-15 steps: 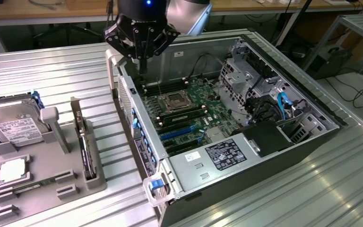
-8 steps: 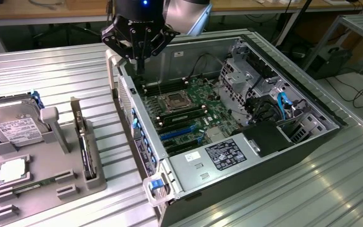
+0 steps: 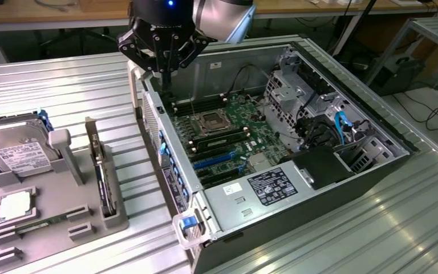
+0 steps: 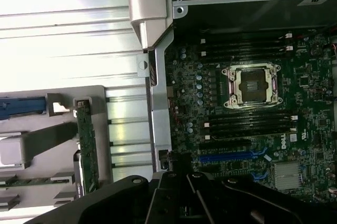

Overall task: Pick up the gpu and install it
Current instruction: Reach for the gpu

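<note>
**A:** Where's the gpu (image 3: 102,171)?

**B:** On the exterior view's left, outside the case (image 3: 280,228). It stands edge-on in a slot of the grey holder (image 3: 59,198), with its pale bracket end rising at the far end. In the wrist view it shows as a narrow green strip in that same slot.

**A:** And the fingers (image 3: 166,80)?

**B:** Pressed together, narrow, with nothing between them. They point down at the far corner of the case, just inside the wall nearest the holder. They are well apart from the gpu. Whether their tips touch anything, I cannot tell.

**A:** What is beneath them?

**B:** The board (image 3: 230,134), lying flat in the open case. Its square socket (image 3: 207,123) sits near the middle, with dark slots on either side and blue slots nearer the case's front. No card stands in the blue slots.

**A:** What else is in the holder?

**B:** A drive (image 3: 17,151) with a white label, leaning at the far end. A square chip (image 3: 13,205) lies flat nearer the front, and a thin green stick (image 3: 40,225) lies just beside it. Holder and case both rest on the ribbed metal surface (image 3: 74,91), side by side.
</note>
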`<state>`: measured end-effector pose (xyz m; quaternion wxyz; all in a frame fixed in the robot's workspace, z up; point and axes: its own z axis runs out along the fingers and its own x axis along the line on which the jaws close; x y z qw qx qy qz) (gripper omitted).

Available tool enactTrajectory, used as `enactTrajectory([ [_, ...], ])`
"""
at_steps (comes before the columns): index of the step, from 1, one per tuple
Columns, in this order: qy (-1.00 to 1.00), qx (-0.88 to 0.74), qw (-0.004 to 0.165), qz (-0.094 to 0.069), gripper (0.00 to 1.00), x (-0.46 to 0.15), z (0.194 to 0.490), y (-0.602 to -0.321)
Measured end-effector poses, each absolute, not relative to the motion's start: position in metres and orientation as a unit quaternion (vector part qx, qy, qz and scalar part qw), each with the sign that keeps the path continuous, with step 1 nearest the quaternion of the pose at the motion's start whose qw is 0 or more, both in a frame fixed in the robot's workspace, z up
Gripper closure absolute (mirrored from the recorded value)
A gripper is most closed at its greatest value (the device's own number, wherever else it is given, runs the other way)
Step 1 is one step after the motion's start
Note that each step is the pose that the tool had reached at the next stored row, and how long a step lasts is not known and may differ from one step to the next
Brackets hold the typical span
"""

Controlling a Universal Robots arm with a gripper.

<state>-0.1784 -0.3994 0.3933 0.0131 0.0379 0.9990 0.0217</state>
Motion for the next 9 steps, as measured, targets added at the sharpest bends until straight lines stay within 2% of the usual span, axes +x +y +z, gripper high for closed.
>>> enactTrajectory([
  [9, 0.999, 0.038, 0.013, 0.022, 0.89, -0.1838, 0.3933, -0.3996],
])
